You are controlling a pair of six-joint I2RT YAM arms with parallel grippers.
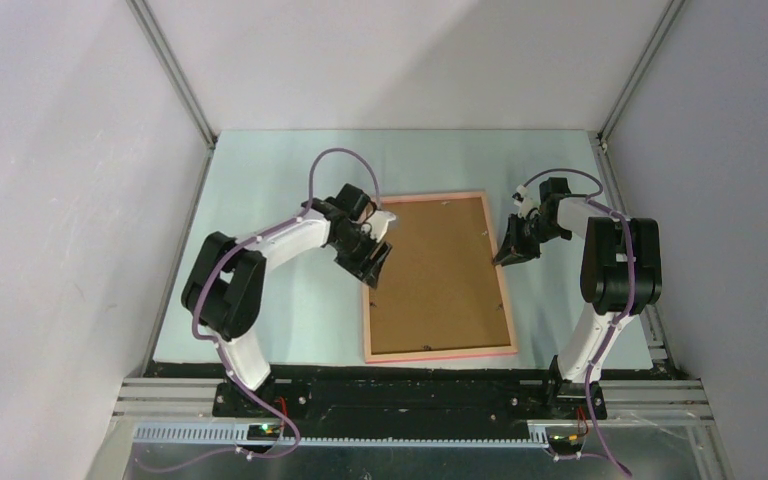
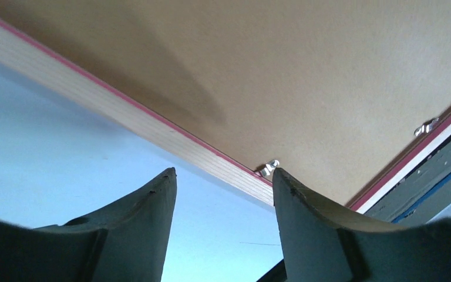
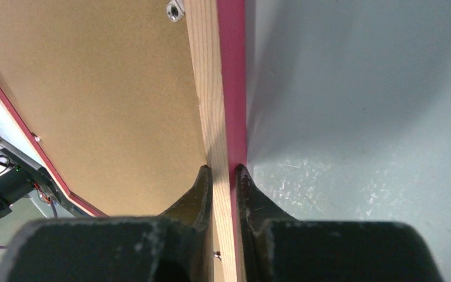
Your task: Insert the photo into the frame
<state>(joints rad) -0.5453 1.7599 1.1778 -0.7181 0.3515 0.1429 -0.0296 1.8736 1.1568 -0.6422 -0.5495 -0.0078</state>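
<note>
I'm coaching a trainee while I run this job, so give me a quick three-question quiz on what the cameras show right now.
1. True or false: the right pincer is shut on the frame's right rail.
2. Which side of the frame faces up? A) glass pane B) brown backing board C) printed picture
3. Fill in: the left pincer is at the frame's left rail with its jaws ____.
Key: 1 true; 2 B; 3 open.
</note>
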